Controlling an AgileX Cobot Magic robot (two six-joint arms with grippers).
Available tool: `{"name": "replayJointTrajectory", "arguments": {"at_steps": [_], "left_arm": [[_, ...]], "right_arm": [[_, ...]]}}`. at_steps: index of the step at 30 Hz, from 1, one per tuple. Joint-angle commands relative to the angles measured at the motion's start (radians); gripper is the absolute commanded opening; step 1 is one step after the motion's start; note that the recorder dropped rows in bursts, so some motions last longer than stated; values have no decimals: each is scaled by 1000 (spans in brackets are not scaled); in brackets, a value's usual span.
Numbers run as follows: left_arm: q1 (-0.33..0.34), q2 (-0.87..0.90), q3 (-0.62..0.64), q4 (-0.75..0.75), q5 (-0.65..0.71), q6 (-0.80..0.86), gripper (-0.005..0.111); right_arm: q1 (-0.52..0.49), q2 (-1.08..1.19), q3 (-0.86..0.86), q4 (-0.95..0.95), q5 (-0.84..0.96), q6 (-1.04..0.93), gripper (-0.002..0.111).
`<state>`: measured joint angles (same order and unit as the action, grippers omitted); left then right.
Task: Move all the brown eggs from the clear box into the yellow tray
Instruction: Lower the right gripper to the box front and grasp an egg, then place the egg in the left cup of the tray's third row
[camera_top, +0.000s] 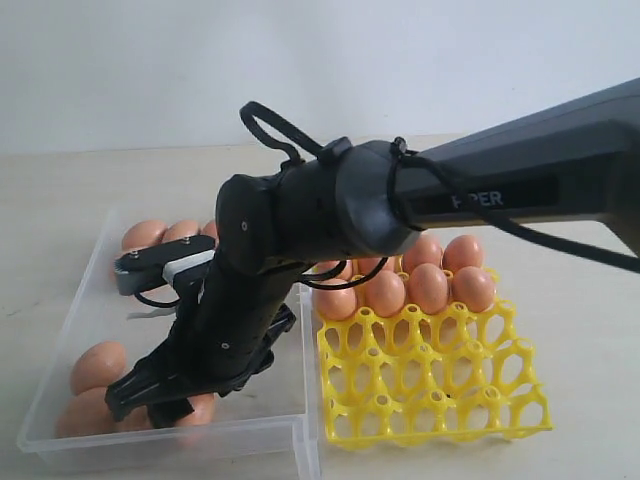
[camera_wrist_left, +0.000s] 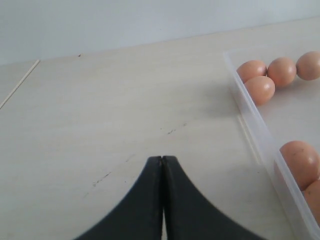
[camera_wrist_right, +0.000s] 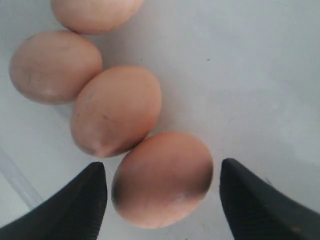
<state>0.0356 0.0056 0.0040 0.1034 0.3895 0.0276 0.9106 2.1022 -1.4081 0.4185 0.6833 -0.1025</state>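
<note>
Brown eggs (camera_top: 430, 285) sit partly in the yellow tray (camera_top: 440, 432), filling its far rows; the rest lie in the clear box (camera_top: 240, 435) in two clusters. We see the right gripper (camera_wrist_right: 162, 165) low in the box's near corner, jaws spread either side of one egg (camera_wrist_right: 162, 190), not pinching it. Left gripper (camera_wrist_left: 162, 159): jaws pressed together over bare table (camera_wrist_left: 100, 100), beside the box.

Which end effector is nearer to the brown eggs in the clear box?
Right. The right end effector is open inside the clear box, straddling one brown egg. The left end effector is shut over the table outside it.
</note>
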Motion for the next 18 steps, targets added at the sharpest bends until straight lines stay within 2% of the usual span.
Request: {"name": "replayJointTrajectory", "arguments": {"at_steps": [1, 2, 4, 5, 8, 11, 12, 14, 18], "left_arm": [[-6, -6, -4, -2, -9, -4, 0], [-6, -6, -4, -2, -9, -4, 0], [-6, -6, -4, -2, -9, -4, 0], [-6, -6, -4, -2, -9, -4, 0], [-6, -6, -4, -2, -9, -4, 0], [-6, -6, -4, -2, -9, -4, 0], [-6, -6, -4, -2, -9, -4, 0], [-6, -6, -4, -2, -9, -4, 0], [-6, -6, -4, -2, -9, -4, 0]], "right_arm": [[2, 24, -7, 9, -21, -1, 56], [2, 26, -7, 9, -27, -1, 51], [2, 24, -7, -14, -56, -1, 13], [0, 20, -7, -46, -69, -1, 0], [-15, -45, 39, -223, -193, 65, 0], [-27, -204, 293, -291, -606, 79, 0], [-27, -269, 417, -281, -776, 35, 0], [-29, -341, 568, -189, -965, -69, 0], [-29, -443, 775, 4, -1176, -308, 0]]}}
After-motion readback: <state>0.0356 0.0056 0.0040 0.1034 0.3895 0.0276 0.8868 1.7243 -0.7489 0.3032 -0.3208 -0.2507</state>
